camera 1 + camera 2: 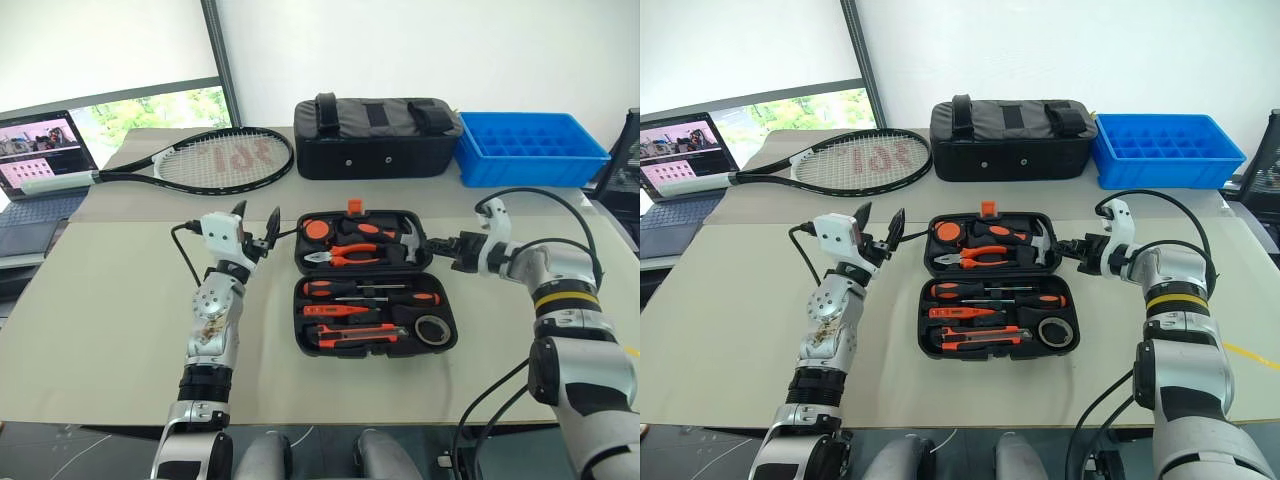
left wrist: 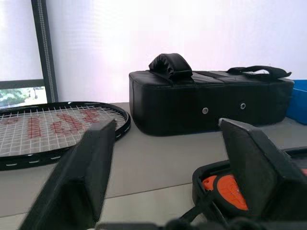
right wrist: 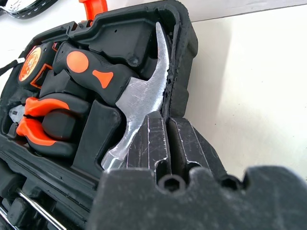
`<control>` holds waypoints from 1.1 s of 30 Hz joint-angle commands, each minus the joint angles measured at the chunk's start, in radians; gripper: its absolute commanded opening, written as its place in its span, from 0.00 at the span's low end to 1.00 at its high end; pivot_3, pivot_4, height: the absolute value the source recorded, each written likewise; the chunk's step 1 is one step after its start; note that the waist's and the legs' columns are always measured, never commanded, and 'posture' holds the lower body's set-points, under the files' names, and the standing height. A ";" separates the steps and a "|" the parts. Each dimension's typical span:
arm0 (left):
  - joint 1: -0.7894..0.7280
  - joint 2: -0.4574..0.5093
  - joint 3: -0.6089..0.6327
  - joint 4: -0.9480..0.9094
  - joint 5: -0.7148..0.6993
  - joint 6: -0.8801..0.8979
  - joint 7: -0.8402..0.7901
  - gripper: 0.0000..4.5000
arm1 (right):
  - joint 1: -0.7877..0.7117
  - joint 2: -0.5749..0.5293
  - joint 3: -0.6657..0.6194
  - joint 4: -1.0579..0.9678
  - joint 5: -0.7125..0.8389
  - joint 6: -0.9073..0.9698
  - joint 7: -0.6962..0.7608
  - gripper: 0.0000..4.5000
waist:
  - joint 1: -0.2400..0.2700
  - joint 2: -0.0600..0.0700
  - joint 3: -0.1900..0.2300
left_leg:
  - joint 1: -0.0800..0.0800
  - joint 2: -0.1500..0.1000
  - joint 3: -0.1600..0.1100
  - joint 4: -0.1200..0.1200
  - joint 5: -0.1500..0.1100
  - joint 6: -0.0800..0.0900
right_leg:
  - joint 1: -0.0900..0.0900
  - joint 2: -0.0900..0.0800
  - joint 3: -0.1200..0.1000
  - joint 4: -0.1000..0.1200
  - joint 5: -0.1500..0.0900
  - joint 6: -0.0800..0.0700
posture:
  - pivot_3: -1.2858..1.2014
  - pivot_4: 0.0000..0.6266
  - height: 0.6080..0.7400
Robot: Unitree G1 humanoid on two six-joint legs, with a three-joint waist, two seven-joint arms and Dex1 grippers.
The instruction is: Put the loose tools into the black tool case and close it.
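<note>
All the loose tools appear seated in the black tool case (image 1: 376, 283), which lies open and flat on the counter (image 1: 110, 300). What remains, I judge, is closing it. To do that well, lift the far half by its outer rim and swing it over the near half — checking that no handle stands proud — then press down at the orange latch (image 1: 354, 206). The left gripper (image 1: 255, 228), jaws spread and empty, hovers just beside the case's far-left corner. The right gripper (image 1: 436, 246), jaws pressed together, sits against the far half's right edge, by the hammer (image 3: 136, 103).
</note>
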 commanded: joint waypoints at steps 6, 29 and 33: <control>-0.207 0.055 0.049 0.112 -0.208 0.466 -0.074 0.29 | -0.011 -0.019 -0.008 -0.035 0.000 -0.023 0.009 0.00 | -0.002 0.000 0.000 | -0.001 0.000 -0.001 0.001 0.000 0.000 | 0.000 0.001 0.000 -0.002 0.000 0.000 | 0.52 0.24 0.75; -0.535 0.144 0.064 0.611 -0.234 0.870 -0.190 0.29 | 0.001 -0.017 -0.025 -0.048 0.008 -0.027 -0.009 0.00 | -0.002 0.000 0.000 | -0.001 -0.001 -0.002 -0.001 0.003 -0.005 | 0.000 0.001 -0.001 -0.003 0.000 0.000 | 0.52 0.24 0.75; -0.567 0.129 0.056 0.654 -0.214 0.864 -0.209 0.29 | 0.001 -0.016 -0.027 -0.048 0.007 -0.029 -0.011 0.00 | -0.001 0.000 0.000 | 0.000 -0.002 -0.002 -0.001 0.003 -0.006 | 0.000 0.001 -0.001 -0.003 0.000 0.001 | 0.52 0.24 0.75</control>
